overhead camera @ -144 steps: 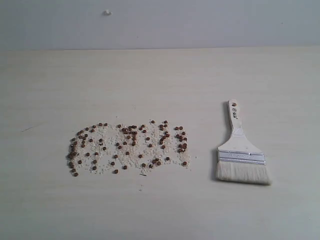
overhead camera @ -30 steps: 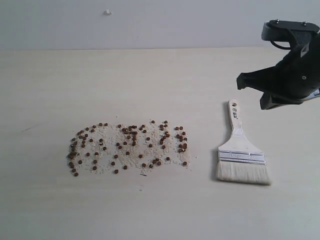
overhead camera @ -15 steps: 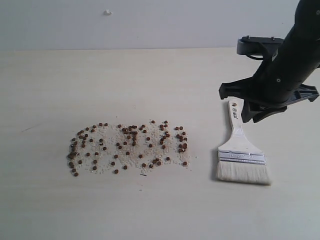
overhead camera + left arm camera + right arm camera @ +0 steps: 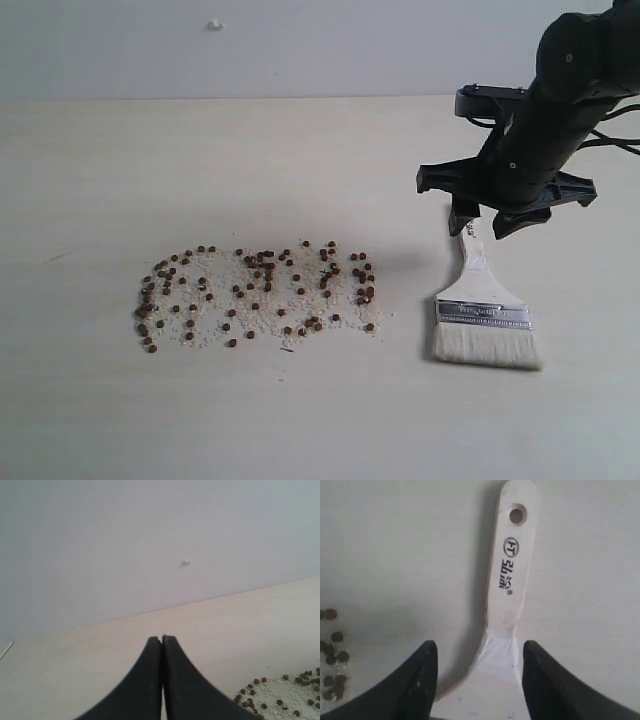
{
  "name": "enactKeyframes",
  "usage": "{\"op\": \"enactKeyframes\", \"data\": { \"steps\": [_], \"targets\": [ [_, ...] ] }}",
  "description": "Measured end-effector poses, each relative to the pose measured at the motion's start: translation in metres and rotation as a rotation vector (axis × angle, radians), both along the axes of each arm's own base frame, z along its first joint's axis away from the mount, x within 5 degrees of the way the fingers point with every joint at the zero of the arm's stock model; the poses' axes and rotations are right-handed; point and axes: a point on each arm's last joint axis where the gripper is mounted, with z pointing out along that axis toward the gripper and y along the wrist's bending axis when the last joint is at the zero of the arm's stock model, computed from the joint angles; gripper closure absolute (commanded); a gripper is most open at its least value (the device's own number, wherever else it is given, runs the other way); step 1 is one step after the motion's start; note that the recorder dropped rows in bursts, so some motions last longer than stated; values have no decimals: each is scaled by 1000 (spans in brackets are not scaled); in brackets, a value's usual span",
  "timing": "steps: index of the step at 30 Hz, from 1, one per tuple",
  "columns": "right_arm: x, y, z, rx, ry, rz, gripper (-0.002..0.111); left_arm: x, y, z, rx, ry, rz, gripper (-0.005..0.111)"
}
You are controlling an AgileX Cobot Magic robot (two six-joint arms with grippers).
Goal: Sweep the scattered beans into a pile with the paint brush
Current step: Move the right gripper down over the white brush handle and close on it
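Note:
The beans [image 4: 255,295] lie spread in a wide band left of centre, mixed with whitish crumbs; no pile is in view. The paint brush [image 4: 485,310] lies flat to their right, bristles toward the front, its handle [image 4: 512,570] pointing back. My right gripper [image 4: 482,228] hovers over the handle, open, its fingers either side of the handle's flared base [image 4: 479,647] without touching it. A few beans [image 4: 332,645] show at that view's edge. My left gripper [image 4: 161,639] is shut and empty, with beans [image 4: 280,695] off to one side; it is outside the exterior view.
The pale table [image 4: 300,160] meets a grey back wall with a small white speck [image 4: 214,25]. A faint scratch [image 4: 60,256] marks the table at the left.
My right arm has come in from the right and down over the brush handle, and its jaws have opened. Beans and brush have not moved.

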Motion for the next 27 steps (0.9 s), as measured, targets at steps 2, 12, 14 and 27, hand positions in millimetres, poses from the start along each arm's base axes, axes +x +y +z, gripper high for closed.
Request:
{"op": "enactKeyframes", "data": {
  "steps": [2, 12, 14, 27],
  "targets": [
    [5, 0, -7, -17, 18, -14, 58, 0, 0, 0, 0, 0, 0, 107],
    [10, -1, -40, -67, 89, -25, 58, 0, 0, 0, 0, 0, 0, 107],
    [10, -1, -43, -70, 101, -28, 58, 0, 0, 0, 0, 0, 0, 107],
    [10, -1, -49, -82, 140, -34, 64, 0, 0, 0, 0, 0, 0, 107]
  ]
}}
